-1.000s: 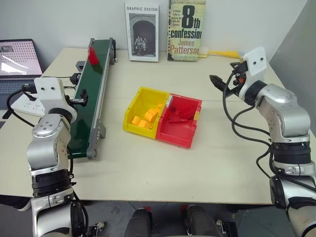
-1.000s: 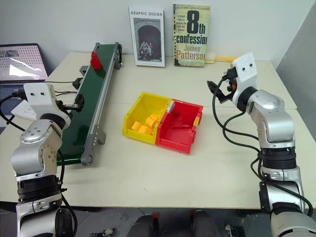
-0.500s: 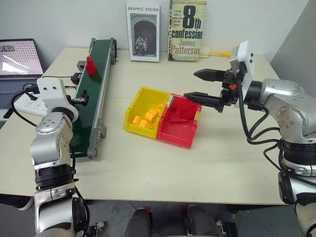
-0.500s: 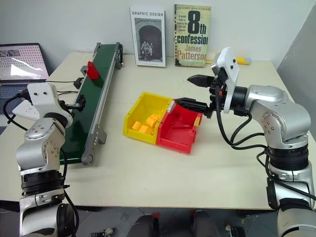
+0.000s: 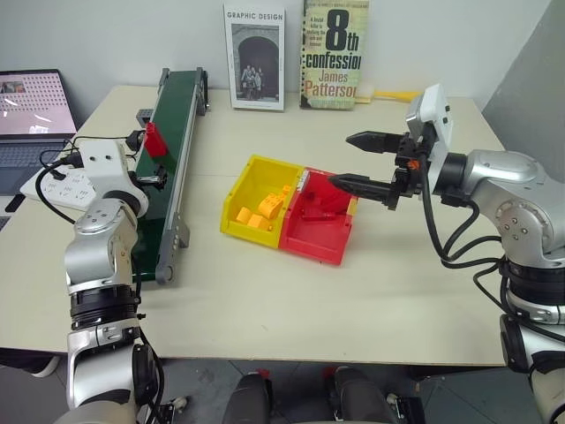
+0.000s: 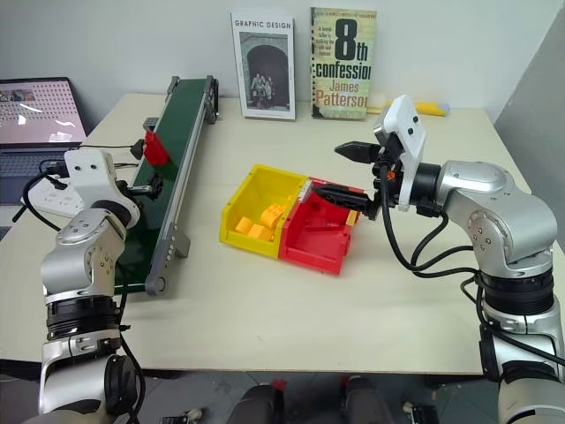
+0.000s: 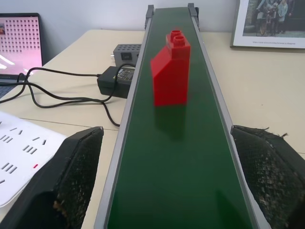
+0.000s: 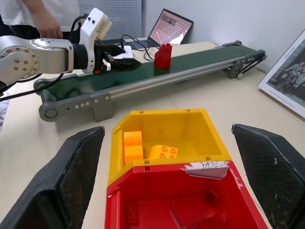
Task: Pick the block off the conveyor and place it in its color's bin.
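Note:
The red block (image 7: 170, 69) stands upright on the dark green conveyor (image 5: 181, 97), a short way ahead of my left gripper (image 7: 167, 130). That gripper is open and level, one finger on each side of the belt, with nothing between them. My right gripper (image 5: 342, 160) is open and empty. It points left and hovers over the far right edge of the red bin (image 5: 322, 231), which holds red pieces. The right wrist view shows the block (image 8: 163, 56), the left gripper (image 8: 125, 56) and the red bin (image 8: 157, 167).
A yellow bin (image 5: 256, 177) with yellow-orange bricks is joined to the red bin's left side. Two books (image 5: 254, 57) stand at the table's back. A laptop (image 5: 31, 102), power strip (image 5: 66, 181), adapter and cables (image 7: 119, 78) lie left of the conveyor. A person (image 8: 43, 14) stands off the table's left end.
The block has ridden down the belt toward my left gripper. My right gripper swung in from the far right to over the red bin and turned to point left.

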Controlling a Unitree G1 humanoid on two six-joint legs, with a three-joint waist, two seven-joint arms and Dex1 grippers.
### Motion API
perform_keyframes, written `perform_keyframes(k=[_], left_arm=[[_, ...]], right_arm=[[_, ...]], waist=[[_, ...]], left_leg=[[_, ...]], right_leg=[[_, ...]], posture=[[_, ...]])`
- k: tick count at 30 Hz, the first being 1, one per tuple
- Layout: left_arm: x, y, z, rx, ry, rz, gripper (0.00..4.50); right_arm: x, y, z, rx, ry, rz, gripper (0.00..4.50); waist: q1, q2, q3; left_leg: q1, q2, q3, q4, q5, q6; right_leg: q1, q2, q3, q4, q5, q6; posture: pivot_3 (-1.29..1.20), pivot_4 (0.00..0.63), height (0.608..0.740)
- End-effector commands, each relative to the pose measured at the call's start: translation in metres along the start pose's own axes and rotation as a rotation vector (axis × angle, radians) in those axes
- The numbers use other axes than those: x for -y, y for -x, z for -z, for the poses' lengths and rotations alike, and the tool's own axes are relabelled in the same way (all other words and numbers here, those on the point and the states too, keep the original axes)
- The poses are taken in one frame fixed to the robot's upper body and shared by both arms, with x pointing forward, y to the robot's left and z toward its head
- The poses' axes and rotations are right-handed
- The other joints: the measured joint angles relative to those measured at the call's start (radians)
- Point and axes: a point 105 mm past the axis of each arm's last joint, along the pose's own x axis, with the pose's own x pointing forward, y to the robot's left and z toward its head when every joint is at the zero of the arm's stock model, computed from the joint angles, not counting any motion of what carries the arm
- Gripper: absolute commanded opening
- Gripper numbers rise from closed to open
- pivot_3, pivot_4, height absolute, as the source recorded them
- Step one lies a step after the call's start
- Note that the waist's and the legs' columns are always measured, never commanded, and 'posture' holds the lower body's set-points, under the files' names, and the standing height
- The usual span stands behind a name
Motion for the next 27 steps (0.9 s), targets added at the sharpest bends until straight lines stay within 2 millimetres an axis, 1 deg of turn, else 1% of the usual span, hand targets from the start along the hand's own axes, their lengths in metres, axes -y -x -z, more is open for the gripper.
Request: perform_keyframes(k=[1, 11, 14, 20, 21, 24, 27], left_arm=[[0.003, -0.001, -0.013, 0.049, -0.011, 0.008, 4.46], [0.001, 0.000, -0.005, 0.017, 0.045, 0.001, 4.46], [0.003, 0.002, 0.001, -0.009, 0.133, 0.012, 4.09], [0.001, 0.006, 0.007, -0.048, 0.140, -0.001, 2.97], [0.002, 0.007, 0.007, -0.048, 0.145, 0.001, 2.73], [0.004, 0.008, 0.002, -0.041, 0.145, 0.010, 2.30], [0.006, 0.009, -0.006, -0.026, 0.141, 0.021, 1.59]], right_arm=[[-0.001, 0.006, -0.013, 0.033, 0.044, 0.017, 4.50], [0.003, 0.007, -0.012, 0.028, 0.045, 0.039, 4.50], [0.004, 0.007, -0.011, 0.025, 0.044, 0.046, 4.50], [0.007, 0.007, -0.009, 0.022, 0.046, 0.058, 4.50], [0.007, 0.007, -0.009, 0.022, 0.046, 0.058, 4.50], [0.007, 0.006, -0.010, 0.028, 0.041, 0.056, 4.50], [0.008, 0.008, -0.008, 0.017, 0.048, 0.066, 4.50]], waist=[[0.000, 0.000, 0.000], [0.000, 0.000, 0.000], [0.000, 0.000, 0.000], [0.000, 0.000, 0.000], [0.000, 0.000, 0.000], [0.000, 0.000, 0.000], [0.000, 0.000, 0.000]], left_leg=[[0.000, 0.000, 0.000, 0.000, 0.000, 0.000], [0.000, 0.000, 0.000, 0.000, 0.000, 0.000], [0.000, 0.000, 0.000, 0.000, 0.000, 0.000], [0.000, 0.000, 0.000, 0.000, 0.000, 0.000], [0.000, 0.000, 0.000, 0.000, 0.000, 0.000], [0.000, 0.000, 0.000, 0.000, 0.000, 0.000], [0.000, 0.000, 0.000, 0.000, 0.000, 0.000]], right_leg=[[0.000, 0.000, 0.000, 0.000, 0.000, 0.000], [0.000, 0.000, 0.000, 0.000, 0.000, 0.000], [0.000, 0.000, 0.000, 0.000, 0.000, 0.000], [0.000, 0.000, 0.000, 0.000, 0.000, 0.000], [0.000, 0.000, 0.000, 0.000, 0.000, 0.000], [0.000, 0.000, 0.000, 0.000, 0.000, 0.000], [0.000, 0.000, 0.000, 0.000, 0.000, 0.000]], posture=[[0.00, 0.150, 0.740], [0.00, 0.150, 0.740], [0.00, 0.150, 0.740], [0.00, 0.150, 0.740], [0.00, 0.150, 0.740], [0.00, 0.150, 0.740], [0.00, 0.150, 0.740]])
